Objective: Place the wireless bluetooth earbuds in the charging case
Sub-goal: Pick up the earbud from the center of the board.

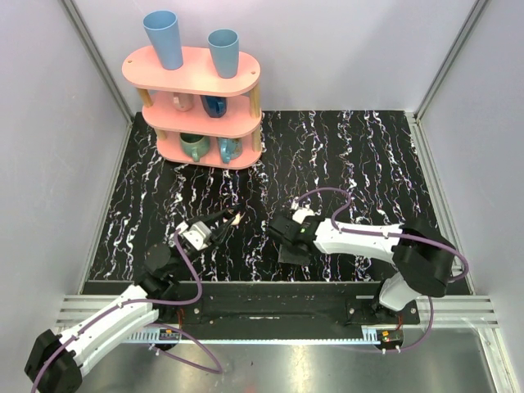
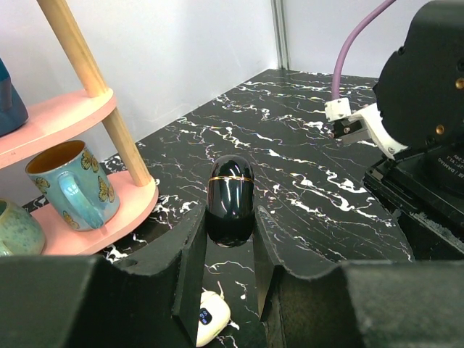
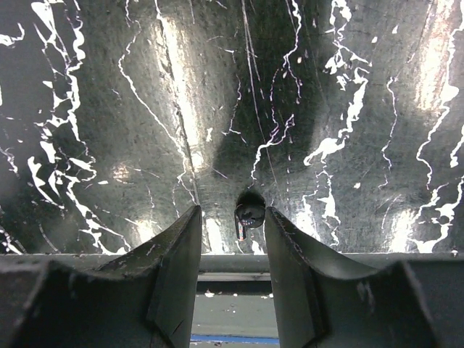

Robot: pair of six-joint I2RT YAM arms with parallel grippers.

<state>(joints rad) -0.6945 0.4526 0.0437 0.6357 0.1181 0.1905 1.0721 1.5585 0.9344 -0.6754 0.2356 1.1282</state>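
Black marbled table (image 1: 352, 155) carried the glossy case (image 2: 230, 197) left of centre toward its near edge, pinched upright in the closed left gripper (image 2: 229, 214), one bud (image 2: 212, 319) just beneath the half-open, empty right gripper; both looked light, rigid and slippery, best pinched gently across their sides.

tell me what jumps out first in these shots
The pink three-tier shelf at the far left of the black, white-veined table, with two blue cups on top and mugs below. Then the glossy black charging case between the fingertips of the left gripper.
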